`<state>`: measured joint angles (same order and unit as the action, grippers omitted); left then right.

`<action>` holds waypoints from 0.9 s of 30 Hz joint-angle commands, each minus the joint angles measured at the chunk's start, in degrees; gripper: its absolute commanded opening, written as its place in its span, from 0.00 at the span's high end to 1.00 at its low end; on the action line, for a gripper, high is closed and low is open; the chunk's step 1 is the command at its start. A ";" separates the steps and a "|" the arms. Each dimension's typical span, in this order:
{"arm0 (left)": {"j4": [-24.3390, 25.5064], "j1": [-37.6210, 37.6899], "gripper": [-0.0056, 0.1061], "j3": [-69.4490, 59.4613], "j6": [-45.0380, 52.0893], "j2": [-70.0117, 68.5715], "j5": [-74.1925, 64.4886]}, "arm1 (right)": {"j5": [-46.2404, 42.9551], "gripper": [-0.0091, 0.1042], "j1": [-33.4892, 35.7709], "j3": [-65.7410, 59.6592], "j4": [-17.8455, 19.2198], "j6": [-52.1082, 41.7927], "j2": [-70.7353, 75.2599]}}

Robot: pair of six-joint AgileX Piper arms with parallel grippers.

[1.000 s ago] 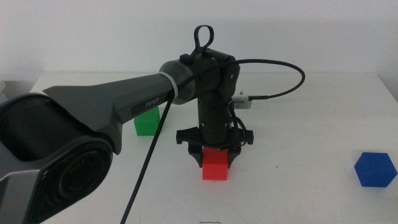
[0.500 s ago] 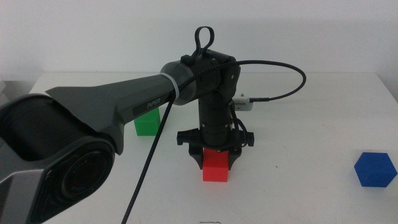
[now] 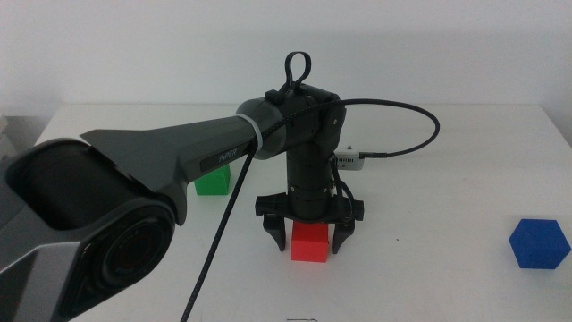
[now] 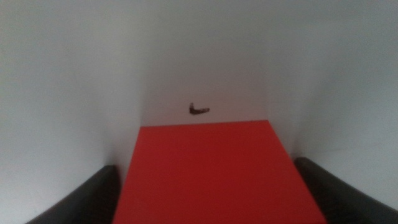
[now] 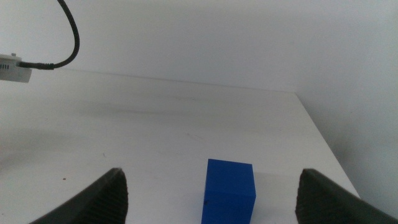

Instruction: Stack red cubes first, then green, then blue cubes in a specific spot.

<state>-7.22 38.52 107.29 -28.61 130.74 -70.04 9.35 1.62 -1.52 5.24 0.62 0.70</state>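
The red cube [image 3: 310, 242] rests on the white tabletop at the front middle. My left gripper [image 3: 308, 240] points straight down over it, open, with one jaw on each side of the cube and a gap to each. In the left wrist view the red cube [image 4: 217, 174] fills the space between the spread jaws of the left gripper [image 4: 214, 205]. The green cube [image 3: 212, 182] stands further back left, partly behind the left arm. The blue cube [image 3: 539, 242] sits at the front right. My right gripper [image 5: 214, 199] is open and faces the blue cube [image 5: 230, 190] from a short distance.
A small white box [image 3: 349, 159] with a black cable [image 3: 420, 107] lies behind the left gripper, and the same white box [image 5: 12, 67] appears in the right wrist view. A dark speck [image 4: 199, 110] marks the table just beyond the red cube. The table's right edge is near the blue cube.
The left gripper's jaws have spread apart and let go of the red cube, which now stands free on the table. The wrist has shifted slightly.
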 commanded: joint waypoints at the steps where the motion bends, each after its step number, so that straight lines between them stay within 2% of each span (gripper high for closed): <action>1: -0.37 0.22 0.11 1.21 -0.08 -4.42 -1.58 | -4.50 0.09 -0.19 0.57 0.73 -0.30 0.86; 9: 2.57 -0.28 0.11 1.21 -0.41 -8.95 -3.21 | -4.50 0.09 -0.19 0.57 0.73 -0.30 0.86; 20: 3.36 -3.31 0.11 1.21 0.54 -20.49 -5.17 | -4.50 0.09 -0.19 0.57 0.73 -0.30 0.86; 27: 11.98 -5.80 0.11 1.21 1.42 -28.22 -5.23 | -4.44 0.09 -0.19 0.57 0.73 -0.30 0.86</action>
<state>2.25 33.47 107.04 -27.09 107.01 -71.08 9.35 1.62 -1.52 5.24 0.62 0.70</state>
